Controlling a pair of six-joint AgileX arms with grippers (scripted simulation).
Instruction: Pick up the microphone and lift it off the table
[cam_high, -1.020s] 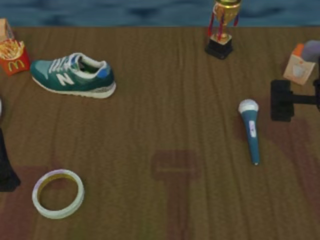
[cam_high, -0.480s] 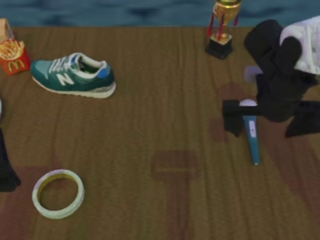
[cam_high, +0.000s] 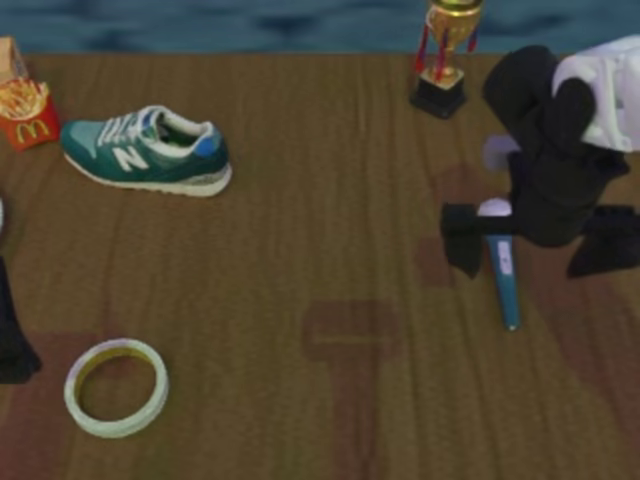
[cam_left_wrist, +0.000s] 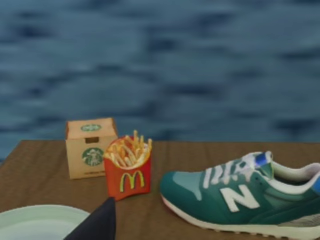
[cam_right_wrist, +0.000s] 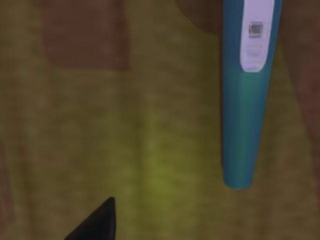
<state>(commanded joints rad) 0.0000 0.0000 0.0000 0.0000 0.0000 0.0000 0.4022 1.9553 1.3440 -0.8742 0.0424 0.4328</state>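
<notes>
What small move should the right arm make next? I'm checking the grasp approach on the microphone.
Probably move a little left and toward the front, lowering over the handle with the fingers open. The right gripper sits open over the microphone near its head, one finger on either side, and the microphone lies flat on the table. The left arm stays parked at the table's left.

Teal sneaker (cam_high: 146, 150) lying at upper left, fries carton (cam_high: 24, 112) sitting just left of it, Starbucks box (cam_left_wrist: 91, 147) standing behind the fries. Tape ring (cam_high: 116, 387) lying lower left. Gold trophy (cam_high: 445, 55) standing at far edge, right of centre. Pale plate (cam_left_wrist: 40, 223) showing in left wrist view.
</notes>
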